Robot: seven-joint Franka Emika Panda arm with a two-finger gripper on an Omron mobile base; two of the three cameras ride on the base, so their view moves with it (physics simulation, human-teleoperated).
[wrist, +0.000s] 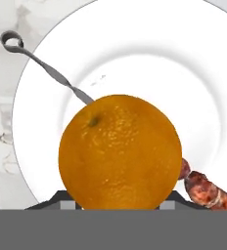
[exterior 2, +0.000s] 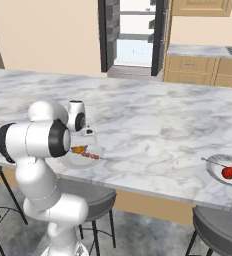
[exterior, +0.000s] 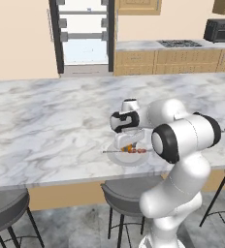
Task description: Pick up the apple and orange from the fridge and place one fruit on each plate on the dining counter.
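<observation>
Dining counter [exterior 2: 153, 125]: two plates [wrist: 135, 49] (one orange [wrist: 119, 152], gripper-held [wrist: 119, 202]).

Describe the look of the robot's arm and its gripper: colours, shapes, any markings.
The arm is glossy white, built of rounded, bulbous segments with dark, nearly black rings at the joints. The gripper has a pale grey-white hand body; its finger tips are small and dark. No cables or markings are visible.

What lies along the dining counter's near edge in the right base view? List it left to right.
Plate under the end effector, with the orange and a meat skewer → bare marble of the dining counter → second plate holding a red apple.
</observation>
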